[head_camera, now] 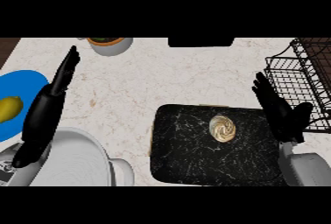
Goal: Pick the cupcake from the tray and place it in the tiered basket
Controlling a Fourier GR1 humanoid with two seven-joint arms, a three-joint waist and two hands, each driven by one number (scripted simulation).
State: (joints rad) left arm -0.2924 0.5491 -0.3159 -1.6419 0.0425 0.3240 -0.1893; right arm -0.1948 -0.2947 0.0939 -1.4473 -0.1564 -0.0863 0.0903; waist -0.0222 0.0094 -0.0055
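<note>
Cupcake [223, 128] sits upper middle of black tray [187, 162], untouched. Right hand [279, 113] at frame right, fingers straight, released, beside tray edge. Left hand [51, 94] at left, open, resting. Best: bring right hand over cupcake, curl around sides, lift clear before swinging to tiered basket [294, 74] upper right.

Blue plate [26, 83] bearing yellow fruit [9, 108]; far-edge potted plant [108, 44].

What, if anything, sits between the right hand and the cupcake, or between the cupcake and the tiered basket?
Nothing visible does. The cupcake lies alone on the black tray, with bare tray surface between it and the open right hand at the tray's right edge. The tiered basket stands beyond that hand on the counter; only the hand itself lies along that path.
</note>
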